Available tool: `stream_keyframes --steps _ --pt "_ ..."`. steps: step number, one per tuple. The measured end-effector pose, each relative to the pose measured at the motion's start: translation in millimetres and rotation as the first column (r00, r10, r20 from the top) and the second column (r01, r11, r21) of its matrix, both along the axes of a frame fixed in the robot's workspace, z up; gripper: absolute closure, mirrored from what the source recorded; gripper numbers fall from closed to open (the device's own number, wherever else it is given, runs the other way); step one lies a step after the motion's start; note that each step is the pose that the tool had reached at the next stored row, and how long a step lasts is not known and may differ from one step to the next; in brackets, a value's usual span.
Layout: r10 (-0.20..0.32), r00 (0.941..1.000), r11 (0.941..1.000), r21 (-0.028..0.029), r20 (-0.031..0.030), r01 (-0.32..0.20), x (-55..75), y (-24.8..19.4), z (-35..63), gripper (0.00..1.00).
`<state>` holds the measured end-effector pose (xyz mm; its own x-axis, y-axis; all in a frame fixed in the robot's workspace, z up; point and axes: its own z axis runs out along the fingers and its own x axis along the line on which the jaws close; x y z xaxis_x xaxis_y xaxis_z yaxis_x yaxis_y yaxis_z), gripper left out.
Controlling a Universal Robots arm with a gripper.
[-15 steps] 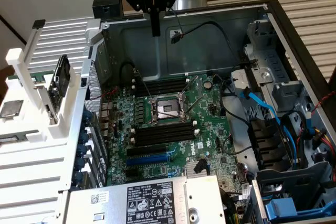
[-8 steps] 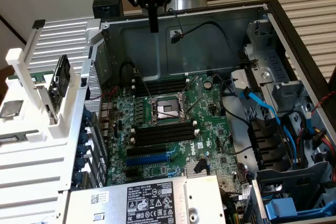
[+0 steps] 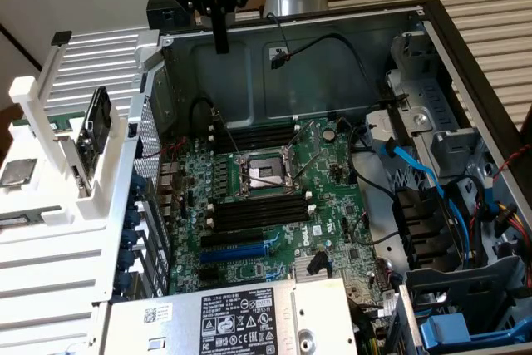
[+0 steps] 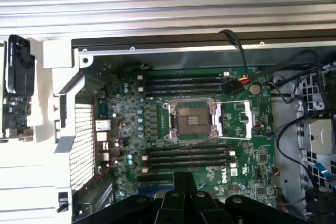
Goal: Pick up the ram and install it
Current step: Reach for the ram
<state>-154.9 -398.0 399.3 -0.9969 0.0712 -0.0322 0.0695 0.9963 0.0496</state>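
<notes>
While my fingers [image 3: 220, 35] hang pressed fully together, gripping nothing, they sit above the open computer case [image 3: 432, 47], at the wall farthest from the power supply [image 3: 166, 322], touching none of it. The ram [image 3: 96, 126], as best I can tell, stands on edge in the white rack [image 3: 50, 230] just outside the case's side wall, on the exterior view's left. There's open room over the motherboard [image 3: 332, 164]. Cables [image 3: 416, 168] crowd the drive-bay side. Dell logo [image 4: 227, 174] on the board. The power supply's label [image 3: 241, 322] has print too small to read.
</notes>
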Motion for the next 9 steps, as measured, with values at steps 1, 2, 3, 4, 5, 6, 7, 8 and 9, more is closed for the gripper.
stream_keyframes --steps 1,2,3,4,5,6,7,8,9 --pt "0.000 1.0000 1.0000 0.0000 0.0013 0.000 -3.4 0.1 0.0 0.90" --pt "0.000 1.0000 1.0000 0.0000 0.0021 0.000 -7.0 0.2 0.0 0.90" --pt "0.000 1.0000 1.0000 -0.0001 0.0021 0.000 -10.7 0.4 0.1 0.90" --pt "0.000 1.0000 1.0000 -0.0001 0.0022 0.000 -15.3 0.5 0.1 0.90" --pt "0.000 1.0000 1.0000 -0.0001 0.0022 0.000 -19.5 0.7 0.0 0.90" --pt "0.000 1.0000 1.0000 -0.0001 0.0022 0.000 -24.3 0.9 0.0 0.90" --pt "0.000 1.0000 1.0000 0.0000 0.0023 0.000 -28.8 1.2 0.0 0.90" --pt "0.000 1.0000 1.0000 0.0000 0.0023 0.000 -33.6 1.4 0.0 0.90" --pt "0.000 1.0000 1.0000 -0.0001 0.0022 0.000 -42.7 2.0 0.0 0.90"
